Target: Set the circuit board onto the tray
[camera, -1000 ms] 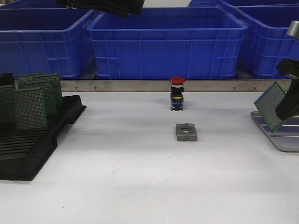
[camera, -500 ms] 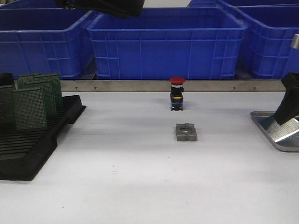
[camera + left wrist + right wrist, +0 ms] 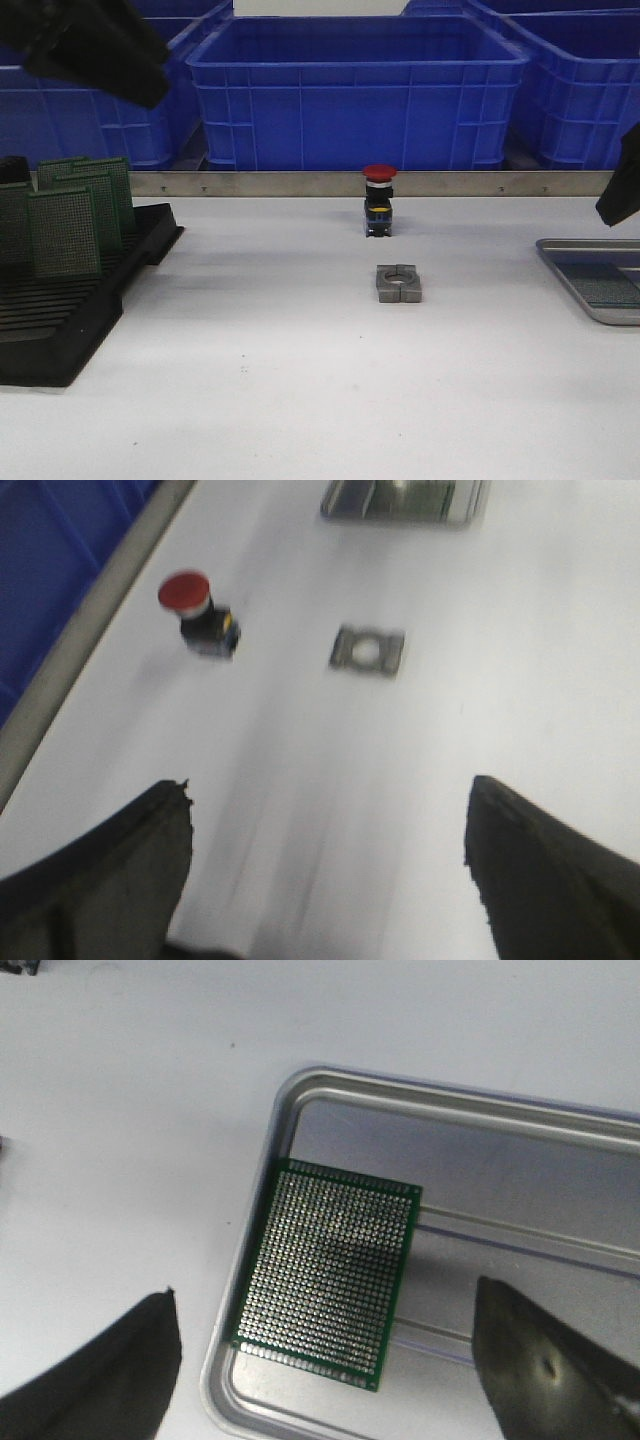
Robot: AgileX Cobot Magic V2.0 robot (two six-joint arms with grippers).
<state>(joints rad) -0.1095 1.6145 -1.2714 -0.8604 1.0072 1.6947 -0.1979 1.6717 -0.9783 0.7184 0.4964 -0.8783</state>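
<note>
A green circuit board (image 3: pixel 330 1270) lies flat on the floor of the silver-grey tray (image 3: pixel 450 1100), near its corner. It also shows in the front view (image 3: pixel 607 291), in the tray (image 3: pixel 560 252) at the table's right edge. My right gripper (image 3: pixel 322 1295) is open and empty above the board, one finger to each side and apart from it. It shows dark at the right edge of the front view (image 3: pixel 622 185). My left gripper (image 3: pixel 325 790) is open and empty, high over the table; its arm (image 3: pixel 95 50) shows at the top left.
A black slotted rack (image 3: pixel 70 310) with several upright green boards (image 3: pixel 65 232) stands at the left. A red-capped button (image 3: pixel 379 200) and a grey metal block (image 3: pixel 399 283) sit mid-table. Blue crates (image 3: pixel 355 95) line the back behind a metal rail.
My right gripper held the board tilted over the tray, lowered it, let it go flat in the tray and rose. My left arm has swung left and lower in the front view.
</note>
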